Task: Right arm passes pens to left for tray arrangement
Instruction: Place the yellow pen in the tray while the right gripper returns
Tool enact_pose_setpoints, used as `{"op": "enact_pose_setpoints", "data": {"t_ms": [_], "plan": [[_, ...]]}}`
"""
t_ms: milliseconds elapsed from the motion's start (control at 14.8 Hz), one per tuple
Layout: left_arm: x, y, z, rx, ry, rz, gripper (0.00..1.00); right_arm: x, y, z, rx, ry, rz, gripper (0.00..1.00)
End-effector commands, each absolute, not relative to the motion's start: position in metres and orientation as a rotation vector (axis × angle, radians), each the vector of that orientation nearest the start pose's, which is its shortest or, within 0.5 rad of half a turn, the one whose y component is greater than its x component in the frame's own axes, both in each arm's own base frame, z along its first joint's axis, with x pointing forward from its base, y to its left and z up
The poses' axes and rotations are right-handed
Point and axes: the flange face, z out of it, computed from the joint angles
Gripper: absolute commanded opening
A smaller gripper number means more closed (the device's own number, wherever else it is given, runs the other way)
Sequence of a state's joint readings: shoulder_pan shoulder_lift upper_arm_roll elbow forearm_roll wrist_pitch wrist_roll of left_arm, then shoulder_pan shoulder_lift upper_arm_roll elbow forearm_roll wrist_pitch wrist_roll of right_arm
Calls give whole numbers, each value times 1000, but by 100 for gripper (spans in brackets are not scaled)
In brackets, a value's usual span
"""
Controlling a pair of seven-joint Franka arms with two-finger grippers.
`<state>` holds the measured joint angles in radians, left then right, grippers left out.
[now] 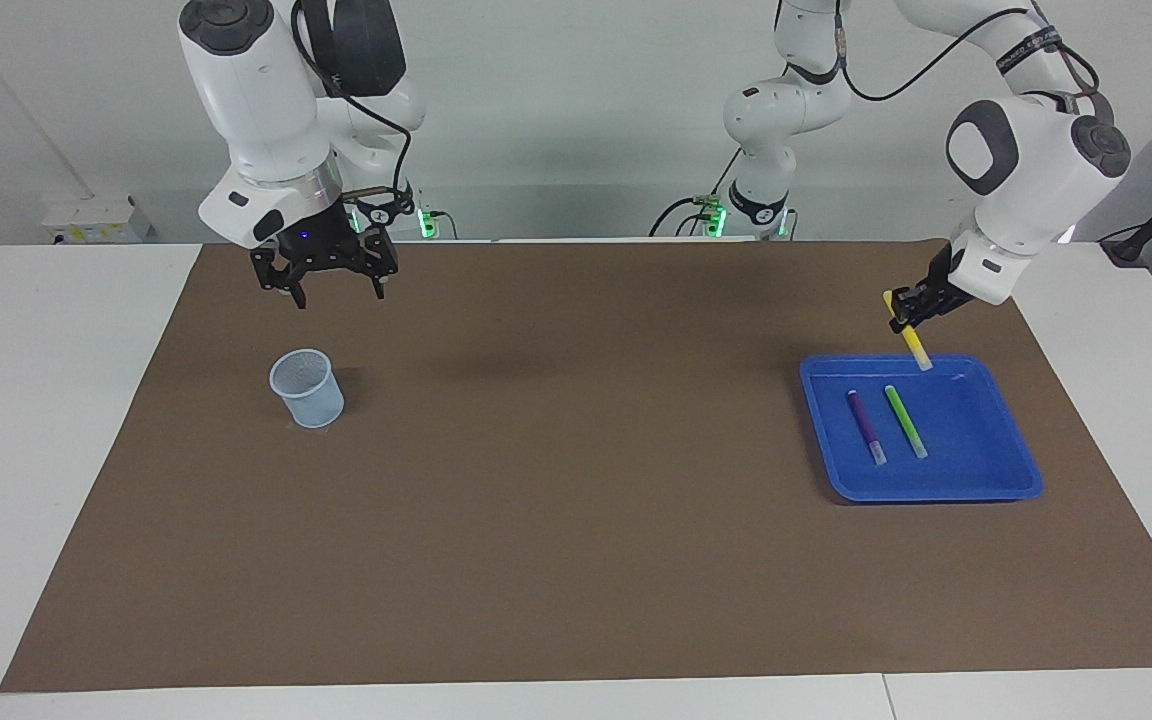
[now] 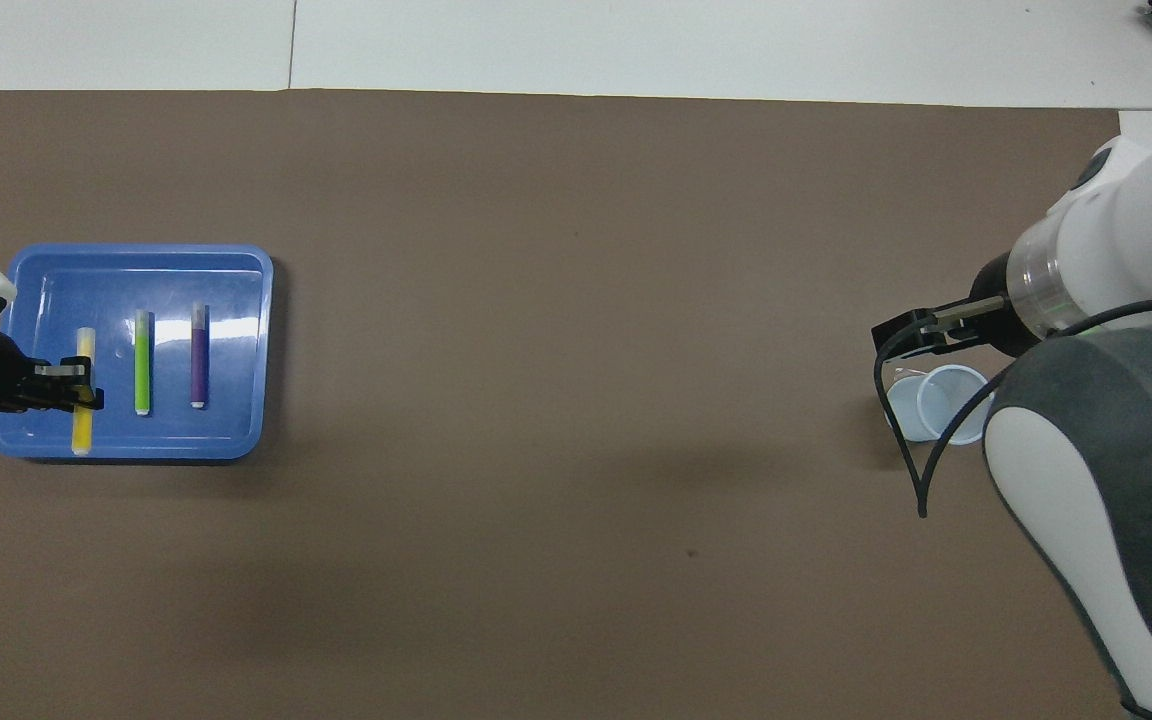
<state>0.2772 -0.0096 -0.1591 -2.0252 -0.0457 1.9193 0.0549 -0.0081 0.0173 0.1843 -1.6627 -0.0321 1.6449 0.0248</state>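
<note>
Brown mat (image 1: 576, 520) covering most of a white table (image 1: 56, 450), pale wall running along the robots' end, cables trailing down by the arm bases. Small print showing on a band of the left arm, too fine to read; no other writing or labels legible.

Over at the left arm's end: blue tray (image 1: 1021, 470) sitting on the mat, purple pen (image 1: 865, 427) and green pen (image 1: 905, 421) lying side by side inside it, apart from each other. Left gripper (image 1: 908, 320) hanging in the air over the tray's edge nearest the robots, clamped tight on the yellow pen (image 1: 917, 352), pen held about level with its pale tip pointing away from the robots, not clearly touching the tray. Seen from overhead, lining up roughly parallel beside the green one.

Toward the right arm's end: right gripper (image 1: 336, 287) waiting high over the mat, green light glowing at the arm's base, fingers spread wide, carrying nothing. Pale translucent cup (image 1: 307, 388) standing upright on the mat near it.
</note>
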Motion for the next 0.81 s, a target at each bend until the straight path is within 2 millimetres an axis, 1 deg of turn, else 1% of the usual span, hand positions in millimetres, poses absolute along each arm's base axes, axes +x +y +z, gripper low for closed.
{"op": "enact_pose_setpoints", "data": {"t_ms": [0,68,135,203,406,541,609,676,744], "plan": [[545,80,421,-3154,-21,108,0,546,88,576,-3187,-258,51,100],[549,86,414,-3145,13,98,0,545,84,573,-3187,-233,59,100],[553,98,400,-3143,19,90,0,545,78,571,-3184,-216,58,100],[557,103,389,-3146,37,77,0,547,71,575,-3179,-199,47,100],[566,109,365,-3154,71,61,0,547,53,573,-3180,-145,60,100],[571,110,346,-3161,88,60,0,549,47,574,-3179,-133,56,100],[573,112,337,-3163,105,54,0,549,37,576,-3179,-116,64,100],[573,122,329,-3167,102,51,0,549,31,578,-3179,-110,59,100],[573,132,326,-3167,106,33,0,550,30,580,-3177,-134,53,100]]}}
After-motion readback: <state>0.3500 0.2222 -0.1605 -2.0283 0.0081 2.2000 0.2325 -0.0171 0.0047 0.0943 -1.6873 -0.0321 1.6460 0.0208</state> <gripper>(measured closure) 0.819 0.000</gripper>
